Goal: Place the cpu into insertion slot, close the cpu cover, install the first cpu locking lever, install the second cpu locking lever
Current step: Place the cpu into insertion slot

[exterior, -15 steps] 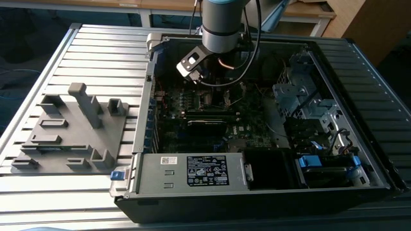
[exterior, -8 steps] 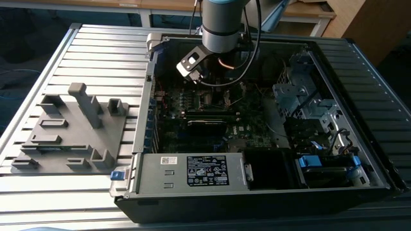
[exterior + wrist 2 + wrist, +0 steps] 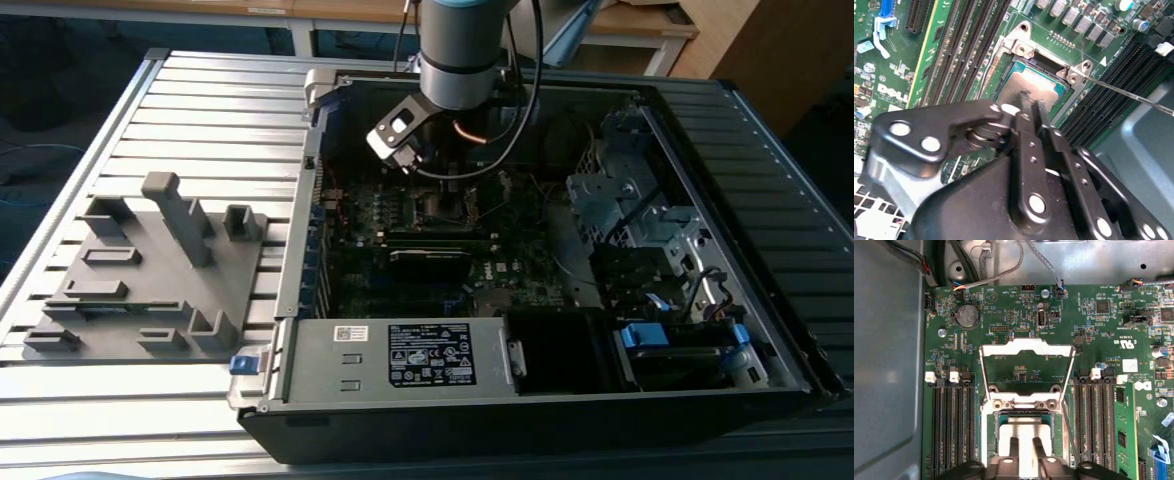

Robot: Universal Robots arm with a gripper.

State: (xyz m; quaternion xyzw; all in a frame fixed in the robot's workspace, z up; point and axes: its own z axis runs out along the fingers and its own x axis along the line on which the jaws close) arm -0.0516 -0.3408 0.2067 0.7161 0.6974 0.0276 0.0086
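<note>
cpu [image 3: 1024, 429] already sits in the insertion slot [image 3: 996, 429], toward 12 o'clock of the computer case's [image 3: 534, 430] middle in the exterior view; fingers [image 3: 1013, 447] over it, slightly parted, empty; cpu cover [image 3: 1026, 345] upright, locking lever [image 3: 1124, 92] unlatched.

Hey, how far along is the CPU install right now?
Done, apparently: the cpu lies in the insertion slot. In hand: the gripper hovers directly over the chip; whether they touch is unclear. Left: the cpu cover stands flipped open, and a thin locking lever juts out unlatched, so closing and both levers are not yet done.
</note>
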